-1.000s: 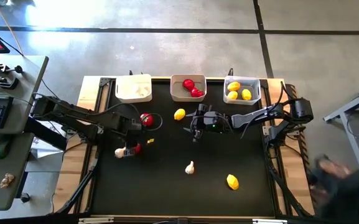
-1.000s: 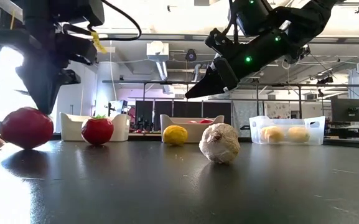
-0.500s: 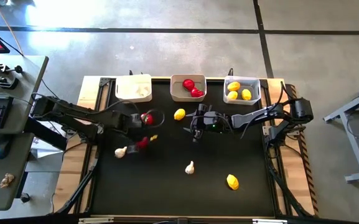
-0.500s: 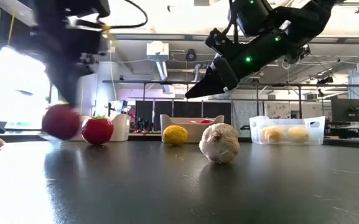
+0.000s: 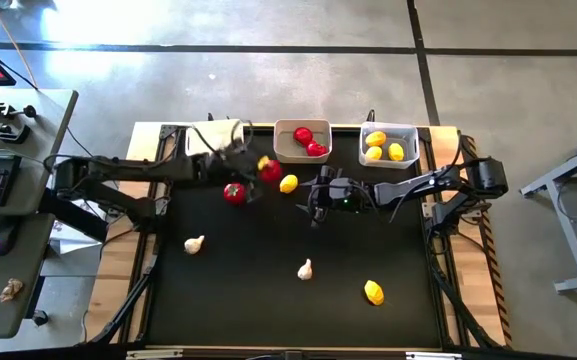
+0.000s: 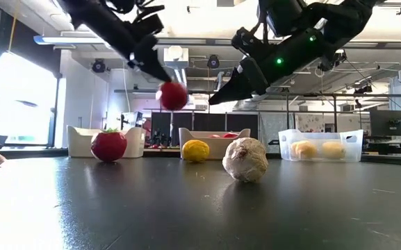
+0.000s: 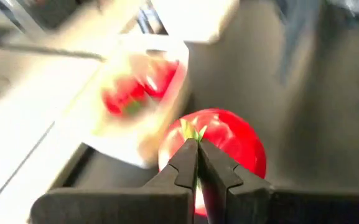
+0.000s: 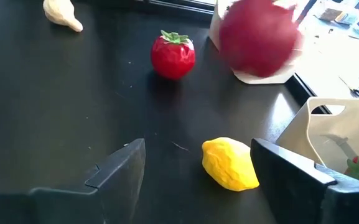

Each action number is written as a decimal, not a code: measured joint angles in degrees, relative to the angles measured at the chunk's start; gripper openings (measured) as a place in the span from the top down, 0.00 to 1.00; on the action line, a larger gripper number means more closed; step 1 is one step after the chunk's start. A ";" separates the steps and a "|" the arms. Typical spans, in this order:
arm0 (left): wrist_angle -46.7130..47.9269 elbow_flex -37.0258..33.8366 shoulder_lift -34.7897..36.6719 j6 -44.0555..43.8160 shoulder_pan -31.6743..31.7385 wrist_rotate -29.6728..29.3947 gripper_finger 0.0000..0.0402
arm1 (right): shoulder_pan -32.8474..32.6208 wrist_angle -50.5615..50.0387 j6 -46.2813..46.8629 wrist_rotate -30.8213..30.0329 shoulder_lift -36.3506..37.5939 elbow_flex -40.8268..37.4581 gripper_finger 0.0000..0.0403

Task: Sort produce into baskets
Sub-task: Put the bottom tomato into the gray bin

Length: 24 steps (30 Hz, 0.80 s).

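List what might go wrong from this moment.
The left gripper holds a tomato in the air only by its green top, so it may slip off before reaching the middle bin with tomatoes. The open right gripper hovers near a loose lemon, close to the left arm's path; they might collide.

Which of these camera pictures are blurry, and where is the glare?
Left wrist view: smeared nearly everywhere, the held tomato and middle basket soft. Right wrist view: that tomato blurs, the lemon stays crisp. Low view: bright window glare at far left.
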<state>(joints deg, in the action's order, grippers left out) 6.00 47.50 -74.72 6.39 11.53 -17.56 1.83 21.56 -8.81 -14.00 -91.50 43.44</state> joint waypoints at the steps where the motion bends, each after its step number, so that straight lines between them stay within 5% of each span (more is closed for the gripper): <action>1: -2.34 0.01 -0.02 1.22 1.46 0.57 1.00 | 0.00 -0.02 -0.01 0.00 0.00 0.00 0.30; 8: -10.80 1.38 -4.84 5.46 10.12 8.17 1.00 | 0.00 0.24 -0.47 0.00 0.00 0.00 0.30; 24: -6.66 18.59 -26.85 12.33 19.18 9.51 1.00 | 0.00 0.90 -1.74 0.00 0.00 0.00 0.30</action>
<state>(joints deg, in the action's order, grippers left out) -0.67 66.09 -101.57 18.72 30.71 -8.05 1.83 22.46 -10.55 -14.00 -91.50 43.44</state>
